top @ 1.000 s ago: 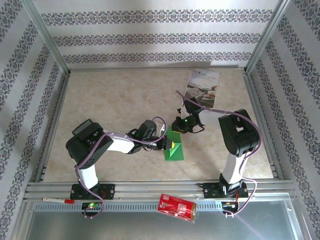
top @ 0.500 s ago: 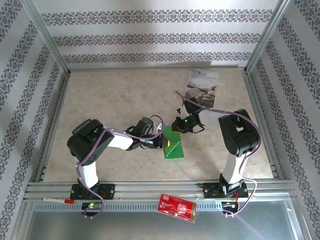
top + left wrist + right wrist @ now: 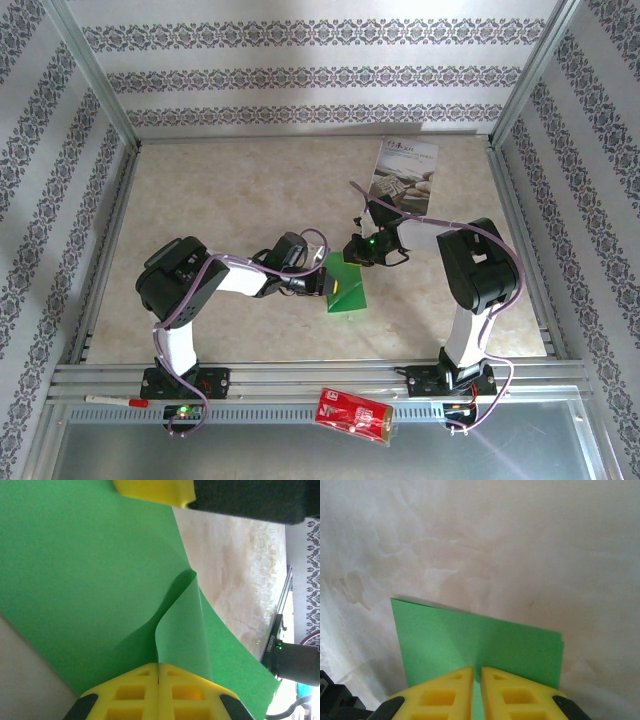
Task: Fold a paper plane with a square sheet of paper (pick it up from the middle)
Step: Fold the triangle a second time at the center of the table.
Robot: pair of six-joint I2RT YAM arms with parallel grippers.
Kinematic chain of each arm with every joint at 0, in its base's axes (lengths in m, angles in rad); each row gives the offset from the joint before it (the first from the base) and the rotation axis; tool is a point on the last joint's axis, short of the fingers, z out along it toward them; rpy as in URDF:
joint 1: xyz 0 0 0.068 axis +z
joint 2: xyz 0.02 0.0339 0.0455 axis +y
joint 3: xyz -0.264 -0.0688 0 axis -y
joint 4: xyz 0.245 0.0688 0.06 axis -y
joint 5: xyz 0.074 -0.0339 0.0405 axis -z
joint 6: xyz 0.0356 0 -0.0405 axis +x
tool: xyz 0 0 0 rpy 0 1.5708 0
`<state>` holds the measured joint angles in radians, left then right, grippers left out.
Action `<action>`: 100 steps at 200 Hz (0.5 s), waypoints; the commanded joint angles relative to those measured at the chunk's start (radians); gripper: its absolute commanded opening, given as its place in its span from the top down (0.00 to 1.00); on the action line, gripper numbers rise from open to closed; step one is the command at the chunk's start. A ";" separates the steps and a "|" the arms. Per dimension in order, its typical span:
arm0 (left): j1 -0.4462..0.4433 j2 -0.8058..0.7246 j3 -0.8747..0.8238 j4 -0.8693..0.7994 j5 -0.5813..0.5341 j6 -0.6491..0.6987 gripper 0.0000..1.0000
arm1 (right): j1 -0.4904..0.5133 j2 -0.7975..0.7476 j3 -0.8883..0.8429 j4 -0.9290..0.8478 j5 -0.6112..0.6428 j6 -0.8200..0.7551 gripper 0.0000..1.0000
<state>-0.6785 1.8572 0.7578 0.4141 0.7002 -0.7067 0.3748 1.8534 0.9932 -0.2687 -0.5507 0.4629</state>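
Over the last second the left tool [image 3: 322,283] has drawn back toward the table's left edge. It has moved from above the middle of the square sheet of paper [image 3: 346,295] to the sheet's left border, and the sheet's near end has pulled in a little with it. I judge that the paper is being gathered into a first lengthwise fold, not let go. The sheet lies on the table [image 3: 230,200] between the two arms, nearer the near edge than the far one and well apart from the booklet [image 3: 405,175]. In the left wrist view the left tool [image 3: 158,667] is fully closed, its fingers pressed together on a raised ridge of green. The right tool [image 3: 477,672] stands at a narrow slit — it presses down on the sheet near its far edge, with green showing between its fingers.
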 commanded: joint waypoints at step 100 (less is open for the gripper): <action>0.014 0.030 -0.018 -0.052 0.012 0.035 1.00 | 0.005 0.033 0.013 -0.079 0.028 -0.033 0.83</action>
<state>-0.6720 1.8576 0.7502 0.4107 0.7036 -0.7055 0.3756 1.8545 0.9989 -0.2741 -0.5510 0.4625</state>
